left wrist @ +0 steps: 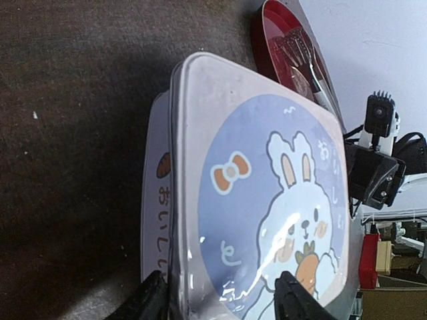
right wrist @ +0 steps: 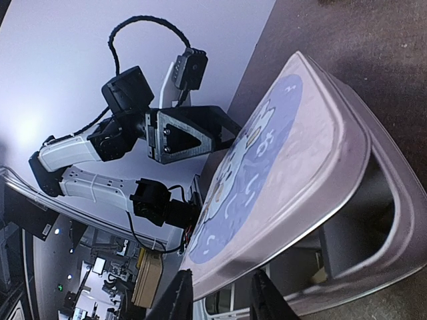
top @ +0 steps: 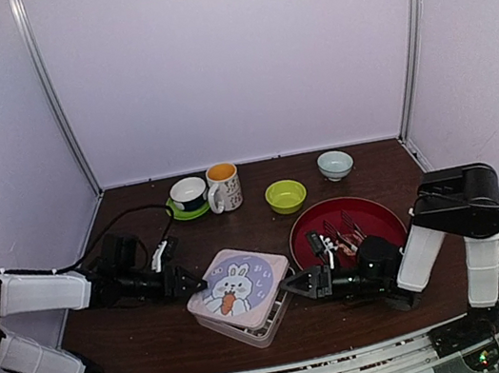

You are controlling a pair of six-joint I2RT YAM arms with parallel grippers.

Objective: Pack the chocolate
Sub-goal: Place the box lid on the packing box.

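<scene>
I see the left tool (top: 192,282) straddling one rim of the rabbit lid (top: 239,283) and the right tool (top: 291,285) the opposite rim; clenched or released, I cannot tell. The lid sits askew on the box (top: 255,326), mid-front of the table (top: 152,344). The chocolate is hidden from me.
</scene>
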